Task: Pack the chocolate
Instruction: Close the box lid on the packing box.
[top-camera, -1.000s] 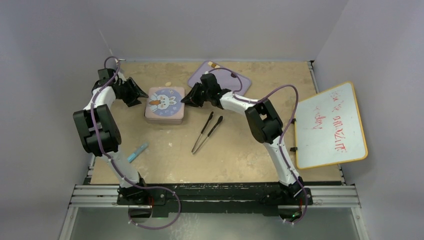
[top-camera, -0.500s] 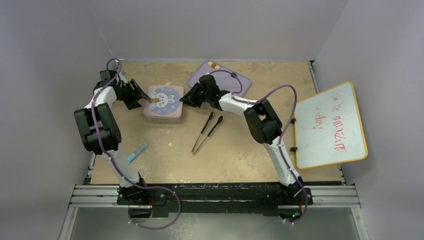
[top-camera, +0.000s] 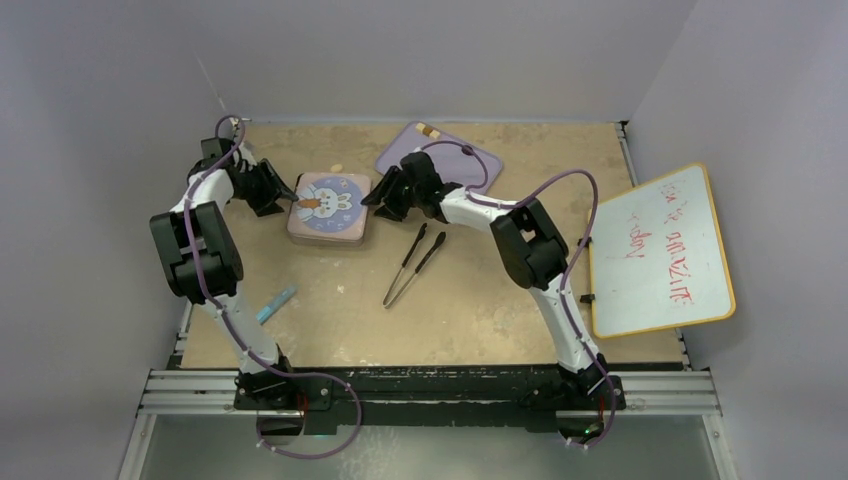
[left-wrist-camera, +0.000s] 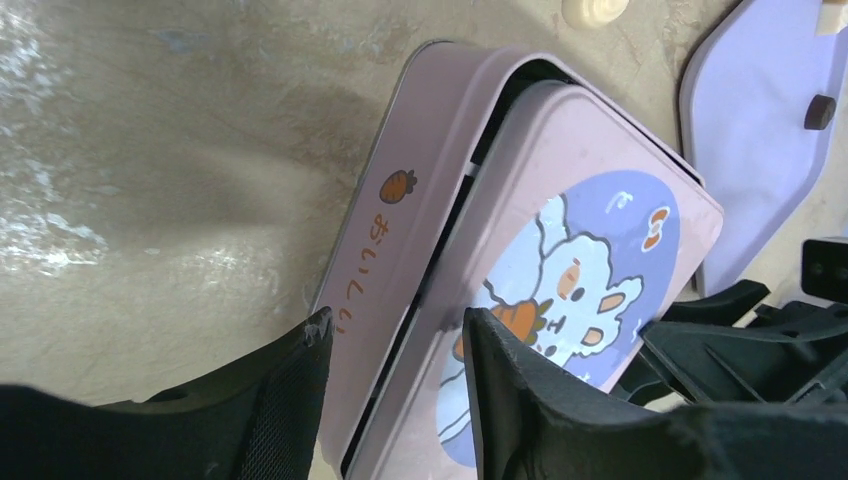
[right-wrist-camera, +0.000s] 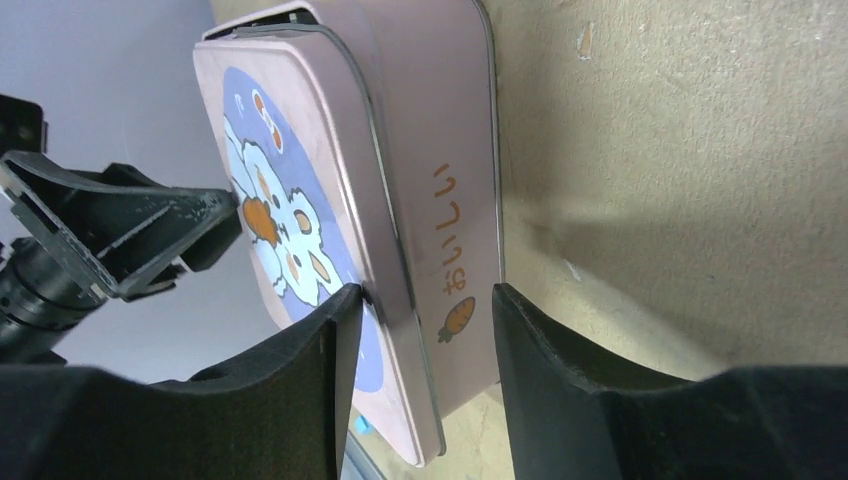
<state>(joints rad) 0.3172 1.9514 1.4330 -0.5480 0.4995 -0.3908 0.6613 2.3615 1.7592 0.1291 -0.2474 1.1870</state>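
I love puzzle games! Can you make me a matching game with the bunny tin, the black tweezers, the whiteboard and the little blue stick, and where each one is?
Things:
1. bunny tin
2. black tweezers
3. whiteboard
4. blue stick

Places:
A. past the right edge of the table
B. between the left hand and the right hand
C. near the table's left edge
D. mid-table

Pairs: 1-B, 2-D, 3-A, 4-C

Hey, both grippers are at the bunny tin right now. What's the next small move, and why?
Probably press the lid down on the left gripper's side. A dark gap shows there between it and the pink tin's wall, so it looks askew rather than seated. Both sets of jaws are open and straddle opposite edges, so the right gripper could steady the other edge.
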